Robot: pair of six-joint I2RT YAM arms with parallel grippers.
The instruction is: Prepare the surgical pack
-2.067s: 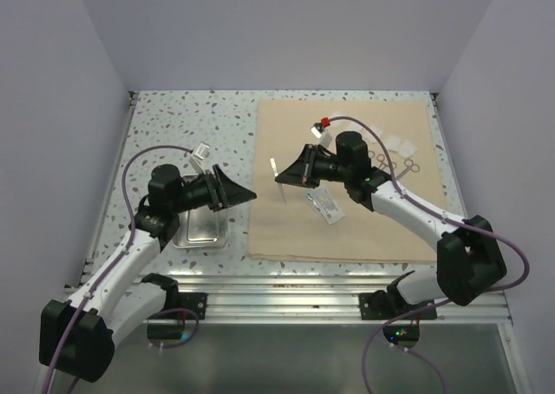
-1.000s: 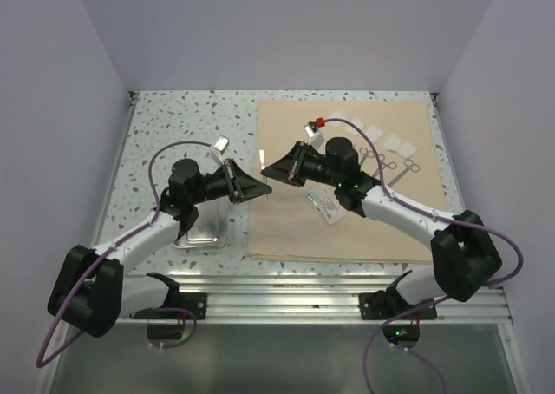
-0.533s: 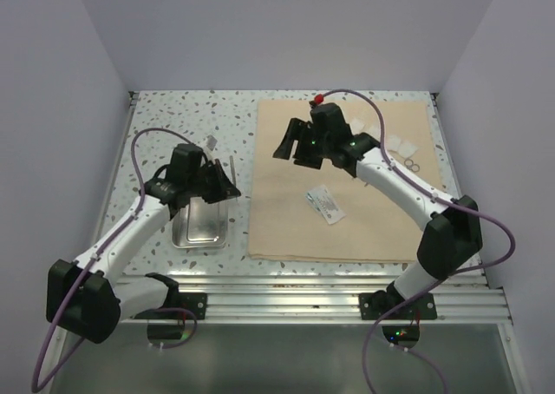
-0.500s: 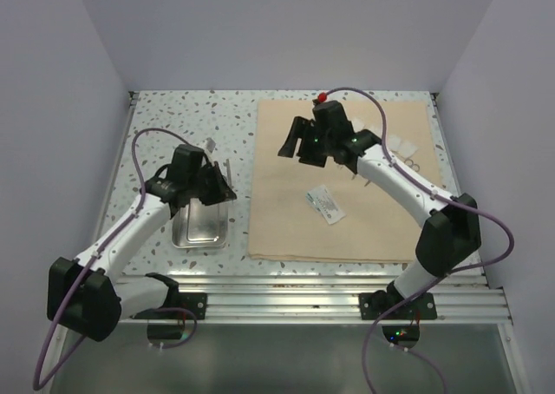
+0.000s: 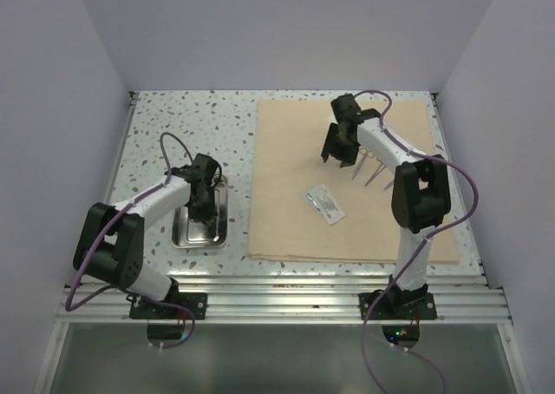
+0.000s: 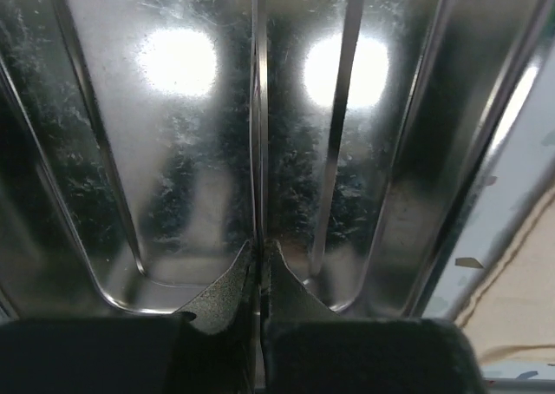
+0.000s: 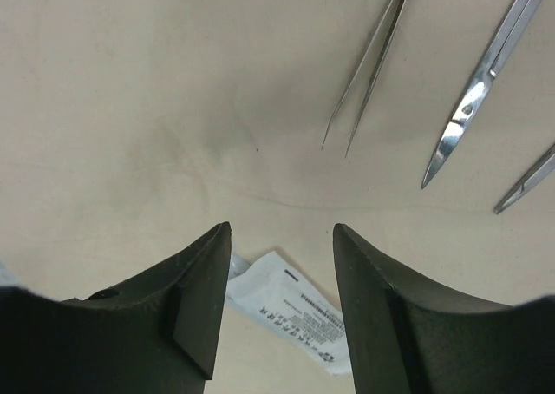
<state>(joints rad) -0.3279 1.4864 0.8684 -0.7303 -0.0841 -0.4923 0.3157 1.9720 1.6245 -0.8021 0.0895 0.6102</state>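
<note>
My left gripper point(image 5: 205, 210) point(image 6: 260, 245) is down inside the shiny steel tray point(image 5: 180, 236) point(image 6: 156, 151), left of the cloth. It is shut on thin metal forceps point(image 6: 256, 108) that reach forward over the tray floor. My right gripper point(image 5: 336, 158) point(image 7: 282, 229) hangs open and empty above the beige cloth point(image 5: 286, 151) point(image 7: 130, 82). The clear packet point(image 5: 325, 203) point(image 7: 290, 303) lies on the cloth just beyond its fingers. Another pair of forceps point(image 7: 373, 64) and scissors point(image 7: 481, 86) lie further out, seen from above as thin instruments point(image 5: 368, 170).
The speckled tabletop point(image 5: 173, 125) surrounds the tray. The cloth's left edge point(image 5: 253, 186) runs close beside the tray. White walls close in the table at the back and sides, and a metal rail point(image 5: 277, 285) runs along the near edge.
The thin forceps went from my right gripper to my left. The left arm carried them down into the tray. The right gripper opened and swung back toward the instruments on the cloth.
</note>
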